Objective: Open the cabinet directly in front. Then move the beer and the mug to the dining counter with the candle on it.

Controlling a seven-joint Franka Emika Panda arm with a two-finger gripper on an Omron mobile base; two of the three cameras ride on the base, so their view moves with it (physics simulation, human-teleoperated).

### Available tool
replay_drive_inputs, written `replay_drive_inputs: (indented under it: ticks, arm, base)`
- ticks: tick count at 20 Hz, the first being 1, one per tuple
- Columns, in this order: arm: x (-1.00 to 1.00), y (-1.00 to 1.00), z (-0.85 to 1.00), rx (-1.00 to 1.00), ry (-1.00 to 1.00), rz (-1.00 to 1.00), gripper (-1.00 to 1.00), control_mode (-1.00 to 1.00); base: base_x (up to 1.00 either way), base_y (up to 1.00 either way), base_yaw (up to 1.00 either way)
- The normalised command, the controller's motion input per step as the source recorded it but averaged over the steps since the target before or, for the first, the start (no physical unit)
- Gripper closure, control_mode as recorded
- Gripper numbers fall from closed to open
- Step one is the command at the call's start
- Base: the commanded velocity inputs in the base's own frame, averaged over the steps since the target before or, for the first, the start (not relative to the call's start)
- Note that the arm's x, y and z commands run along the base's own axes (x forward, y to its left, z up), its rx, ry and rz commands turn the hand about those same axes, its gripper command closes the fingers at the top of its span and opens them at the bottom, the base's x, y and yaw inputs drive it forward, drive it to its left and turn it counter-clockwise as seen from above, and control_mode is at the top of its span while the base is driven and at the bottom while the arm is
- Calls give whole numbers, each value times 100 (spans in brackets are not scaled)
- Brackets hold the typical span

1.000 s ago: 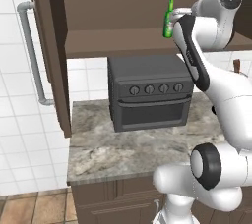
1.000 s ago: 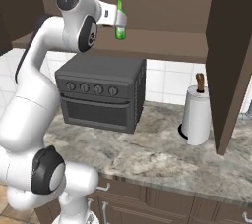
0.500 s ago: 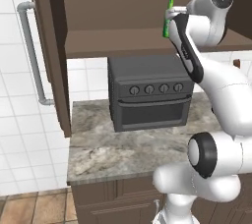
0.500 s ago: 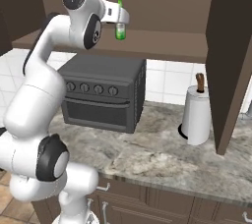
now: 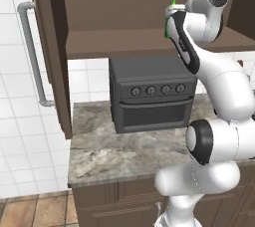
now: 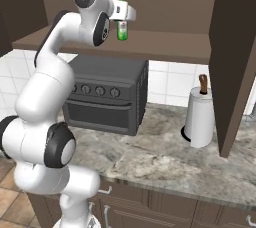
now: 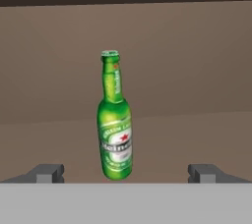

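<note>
Change: the arm has swung up and in over the last second, and the gripper (image 6: 131,14) now sits at the open cabinet (image 5: 114,17), level with the shelf, where a second ago it hung lower and further out.
Beer: the beer (image 7: 114,137) stands upright on the cabinet shelf, dead ahead in the hand view, in the same spot on the shelf as before.
Gripper: spread wide, nothing in it; both fingertips (image 7: 47,173) sit well apart at the bottom of the hand view, the bottle centred between them but beyond them, not touched.
Label: red star on a white-edged oval, a green band of lettering above; the word reads something like "Heineken", though it is too soft to be sure.
Below: the toaster oven (image 5: 149,99) on the stone counter (image 5: 104,154), a paper towel roll (image 6: 199,117) to its right.
Doors: both swung open.
</note>
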Motion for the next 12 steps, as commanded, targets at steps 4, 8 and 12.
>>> replay_drive_inputs:
  ticks: [4, 8, 12]
  arm:
    - [22, -1, 16, 0, 0, 0, -100, -100]
    - [22, 0, 6, 0, 0, 0, -100, -100]
    - [16, 0, 0, 0, 0, 0, -100, -100]
  base:
    - [0, 0, 0]
    - [0, 0, 0]
    - [0, 0, 0]
